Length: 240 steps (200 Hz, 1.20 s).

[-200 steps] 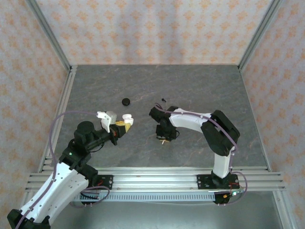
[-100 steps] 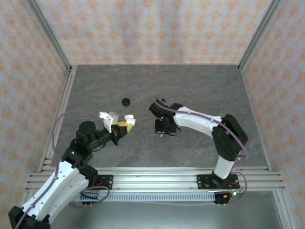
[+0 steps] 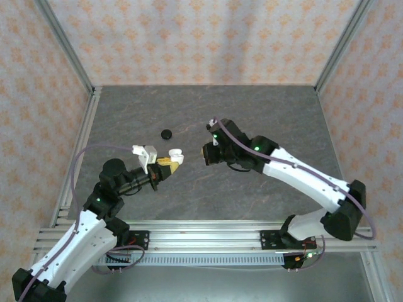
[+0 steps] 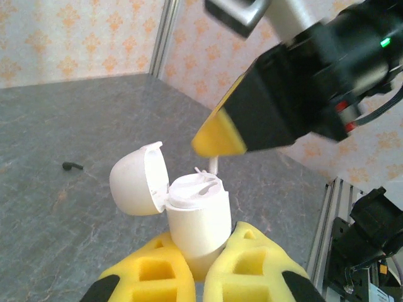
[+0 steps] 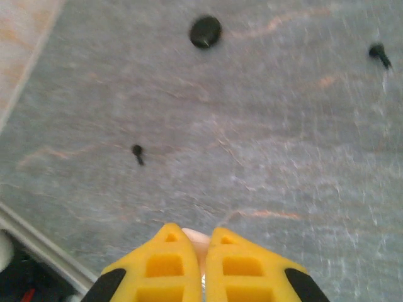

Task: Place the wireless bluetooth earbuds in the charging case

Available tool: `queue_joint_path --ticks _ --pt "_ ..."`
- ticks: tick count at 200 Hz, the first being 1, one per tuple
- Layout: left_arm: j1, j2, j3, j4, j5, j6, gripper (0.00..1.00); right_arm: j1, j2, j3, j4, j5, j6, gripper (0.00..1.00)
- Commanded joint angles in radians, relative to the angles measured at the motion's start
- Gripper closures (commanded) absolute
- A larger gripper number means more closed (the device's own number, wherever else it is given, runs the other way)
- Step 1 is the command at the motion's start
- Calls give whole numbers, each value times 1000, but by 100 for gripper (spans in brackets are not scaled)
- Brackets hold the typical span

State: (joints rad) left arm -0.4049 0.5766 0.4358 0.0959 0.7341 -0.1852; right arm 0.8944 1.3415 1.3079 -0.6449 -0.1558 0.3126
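Note:
My left gripper (image 4: 201, 244) is shut on the base of a white charging case (image 4: 198, 214), held upright with its round lid (image 4: 138, 179) flipped open to the left. In the top view this case (image 3: 174, 154) sits at the tip of the left gripper (image 3: 165, 162). My right gripper (image 3: 206, 153) hovers just right of it, shut on a pale white earbud (image 5: 196, 240) pinched between its yellow fingers (image 5: 167, 264). From the left wrist, that earbud's stem (image 4: 213, 165) hangs right above the case's open top.
Two black earbuds (image 5: 137, 152) (image 5: 378, 53) lie on the grey table, one also visible from the left wrist (image 4: 72, 167). A small round black case (image 3: 166, 134) rests further back. Patterned walls and metal rails (image 3: 201, 229) bound the table.
The right arm has stretched out and swung left, carrying its gripper from the table up to the case, and its jaws have closed further. The left arm has barely moved.

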Motion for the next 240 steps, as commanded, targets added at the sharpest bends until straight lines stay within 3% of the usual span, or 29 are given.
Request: queue_joint_path --ticks 1,41,101,155,240 --pt "0 11 40 94 40 -19 100 4 -74 30 65 -29 -69 92" --pt "-4 61 93 93 74 -20 100 11 -146 63 145 -115 -135 90" --pt "-34 133 174 120 128 -30 100 34 -95 144 160 -247 -282 87" --pt "-81 167 235 100 131 -13 100 36 -100 99 258 -271 -307 86" --pt "-110 196 261 94 120 4 100 36 -104 69 213 -294 -351 85"
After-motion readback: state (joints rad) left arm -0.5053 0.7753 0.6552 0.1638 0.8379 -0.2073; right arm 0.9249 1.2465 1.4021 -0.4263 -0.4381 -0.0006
